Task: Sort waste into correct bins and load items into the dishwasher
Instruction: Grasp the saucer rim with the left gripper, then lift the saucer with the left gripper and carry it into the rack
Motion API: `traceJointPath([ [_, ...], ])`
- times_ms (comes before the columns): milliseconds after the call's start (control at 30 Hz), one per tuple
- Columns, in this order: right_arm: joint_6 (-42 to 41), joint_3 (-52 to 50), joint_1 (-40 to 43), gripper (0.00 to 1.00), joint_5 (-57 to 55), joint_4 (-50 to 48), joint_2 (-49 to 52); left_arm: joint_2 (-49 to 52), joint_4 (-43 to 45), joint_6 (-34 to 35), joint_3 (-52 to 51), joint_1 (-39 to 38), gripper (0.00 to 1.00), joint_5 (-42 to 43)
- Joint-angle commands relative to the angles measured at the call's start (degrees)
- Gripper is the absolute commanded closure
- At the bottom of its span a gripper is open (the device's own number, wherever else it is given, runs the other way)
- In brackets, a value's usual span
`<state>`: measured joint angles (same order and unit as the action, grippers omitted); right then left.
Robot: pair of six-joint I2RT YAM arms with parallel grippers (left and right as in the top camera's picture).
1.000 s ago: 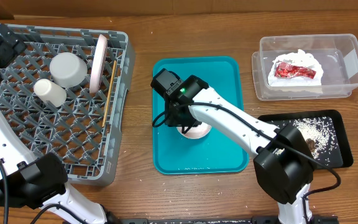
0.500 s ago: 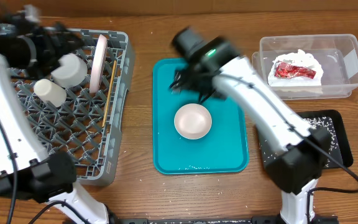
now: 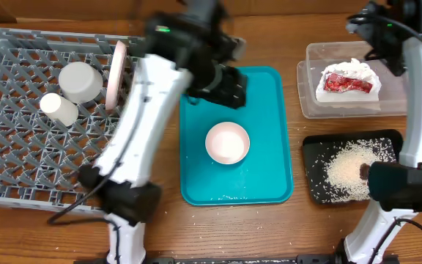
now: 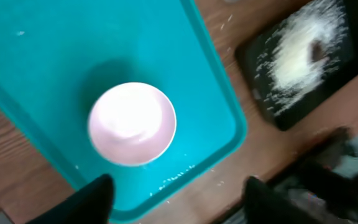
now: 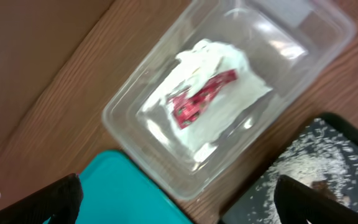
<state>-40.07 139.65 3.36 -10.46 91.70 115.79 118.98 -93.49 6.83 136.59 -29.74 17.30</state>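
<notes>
The small pale round dish [image 3: 227,142] lies alone on the teal tray [image 3: 264,110]. My left gripper [image 3: 226,82] hovers over the tray's far end, blurred. In the left wrist view the dish [image 4: 132,123] sits below and ahead of the left gripper [image 4: 179,205], whose jaws stand apart with nothing between them. My right gripper [image 3: 384,41] hangs open above the clear tub [image 3: 401,55], which holds the white napkin and red wrapper [image 3: 346,82]. The right wrist view shows that wrapper [image 5: 201,99] ahead of the open right gripper [image 5: 182,199]. White crumbs and a brown bit [image 3: 363,170] lie in the black tray [image 3: 315,183].
The grey dish rack [image 3: 50,165] at the left holds a white cup [image 3: 79,81], a smaller cup [image 3: 58,108] and a plate on edge [image 3: 116,72]. My left arm crosses the rack's right side. Loose crumbs dot the teal tray's near edge [image 4: 179,177].
My left arm swung from above the rack to over the teal tray. My right arm let go of the dish and rose away toward the clear tub. The dish stayed on the tray.
</notes>
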Motion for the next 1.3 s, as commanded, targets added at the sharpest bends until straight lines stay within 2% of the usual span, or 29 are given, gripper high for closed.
traceJointPath([
  [0,0.0,1.0,4.3,0.00,-0.4,0.0,-0.9,8.2,1.0,6.2,-0.5,-6.6,0.50,-10.5],
  [33,0.0,1.0,5.3,0.00,-0.4,0.0,-0.9,10.0,1.1,7.4,-0.5,-7.7,0.53,-11.8],
  [333,0.0,1.0,9.0,0.00,-0.4,0.0,-0.9,22.2,-0.6,11.5,-0.5,-12.9,0.53,-13.9],
  [533,0.0,1.0,9.0,0.00,-0.4,0.0,-0.9,23.0,-3.4,14.0,-1.2,-13.3,0.52,-17.5],
  [700,0.0,1.0,9.0,0.00,-0.4,0.0,-0.9,23.0,-3.3,14.0,-3.6,-13.4,0.50,-16.3],
  [967,0.0,1.0,9.0,0.00,-0.4,0.0,-0.9,23.0,3.3,13.9,-13.7,-14.7,0.52,-15.9],
  [1200,0.0,1.0,9.0,0.00,-0.4,0.0,-0.9,23.0,10.1,11.5,-15.3,-14.7,0.53,-15.7],
  [1233,0.0,1.0,9.0,0.00,-0.4,0.0,-0.9,23.0,10.6,11.2,-15.3,-14.7,0.65,-15.8],
  [1267,0.0,1.0,9.0,0.00,-0.4,0.0,-0.9,22.9,10.9,11.1,-15.3,-14.7,0.85,-15.9],
])
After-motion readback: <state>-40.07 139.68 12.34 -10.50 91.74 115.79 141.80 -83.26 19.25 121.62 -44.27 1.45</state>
